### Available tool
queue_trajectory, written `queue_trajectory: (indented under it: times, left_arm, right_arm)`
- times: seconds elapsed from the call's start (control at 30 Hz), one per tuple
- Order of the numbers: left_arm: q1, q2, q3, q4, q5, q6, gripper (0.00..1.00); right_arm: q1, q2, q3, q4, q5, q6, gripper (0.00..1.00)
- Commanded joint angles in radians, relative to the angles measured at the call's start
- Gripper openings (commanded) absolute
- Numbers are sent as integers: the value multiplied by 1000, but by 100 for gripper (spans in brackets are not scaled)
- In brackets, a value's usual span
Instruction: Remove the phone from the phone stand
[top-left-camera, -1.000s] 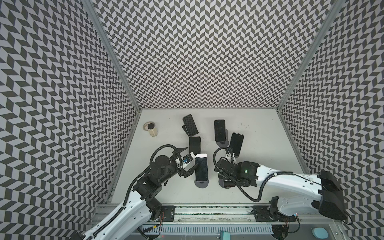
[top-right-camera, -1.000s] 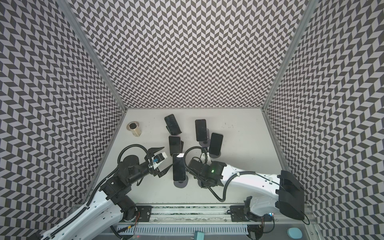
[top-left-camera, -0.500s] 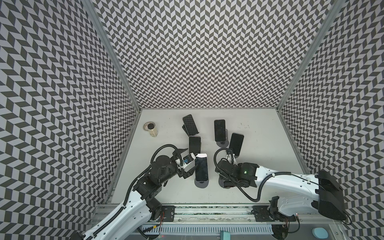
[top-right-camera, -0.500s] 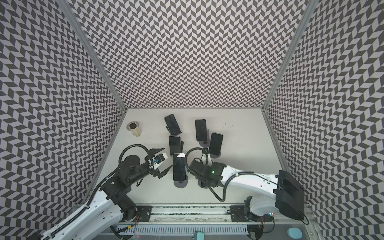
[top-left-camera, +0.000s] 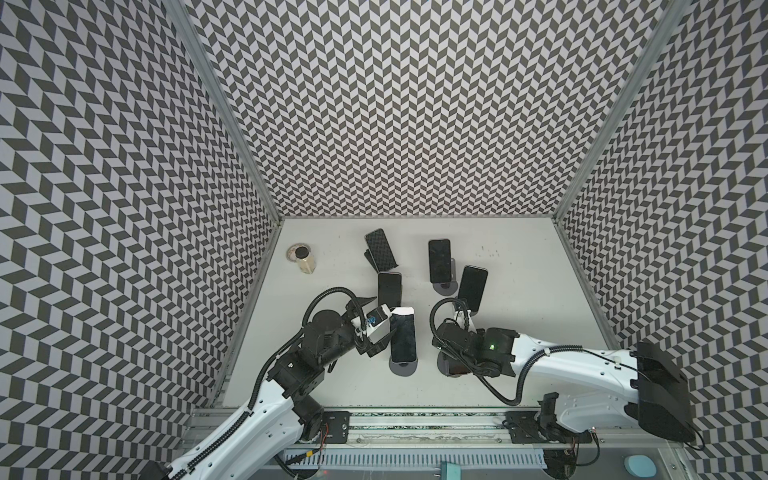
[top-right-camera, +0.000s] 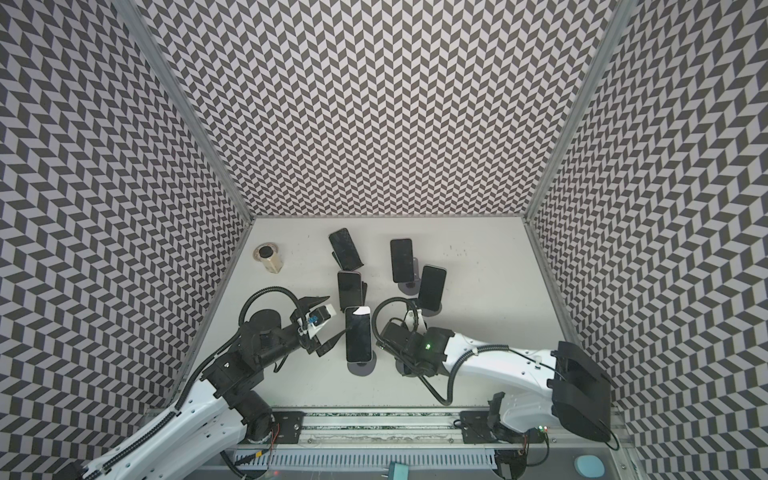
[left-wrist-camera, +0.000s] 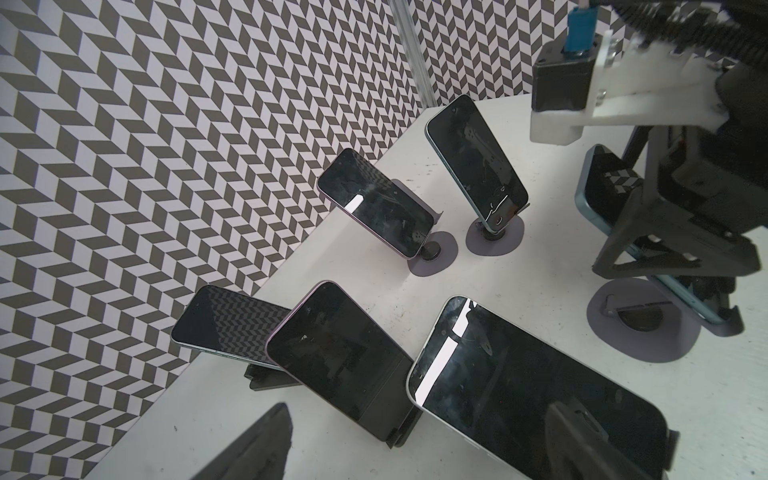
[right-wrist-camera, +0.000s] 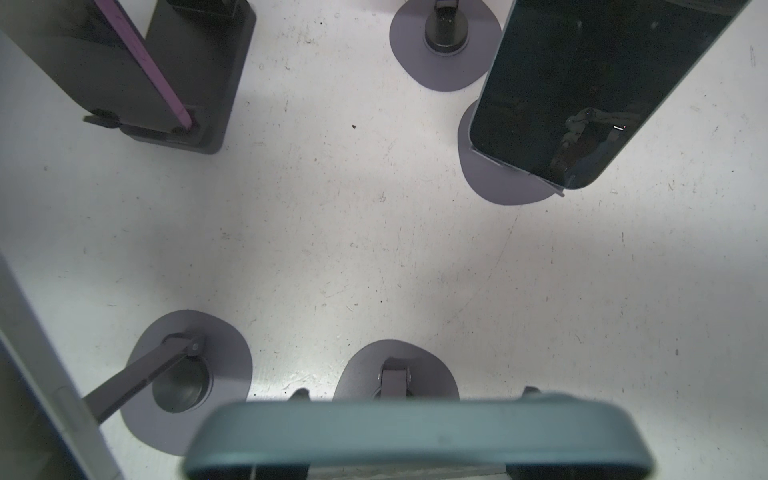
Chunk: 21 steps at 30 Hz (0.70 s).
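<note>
While the right tool (left-wrist-camera: 665, 286) barely shifts, its jaws draw in about the teal-edged, black-screened phone (right-wrist-camera: 415, 432), which leans on the grey round-based stand (right-wrist-camera: 395, 365) beneath it (whether they clamp yet, I cannot tell); the lift looks near. The left tool (left-wrist-camera: 419, 444) waits, jaws apart.

Both top views look steeply down from high over the near edge of the table (top-left-camera: 519, 332), far off, sharing almost the whole scene. The left wrist camera looks obliquely down, close, across the table toward a patterned wall (left-wrist-camera: 166, 124). The right wrist camera faces nearly straight down, very near its surface, and both wrist views share the teal phone (left-wrist-camera: 594, 187) (right-wrist-camera: 415, 436).
</note>
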Motion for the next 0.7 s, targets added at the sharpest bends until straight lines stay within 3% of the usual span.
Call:
queue_trajectory:
  times: [0.0, 0.67]
  left_arm:
    - [-3, -5, -3, 28, 7, -8, 95]
    - [-3, 39, 46, 135, -71, -156, 95]
  right_arm:
    - [-5, -16, 9, 28, 3, 10, 70]
    - [-6, 0, 78, 16, -51, -16, 51]
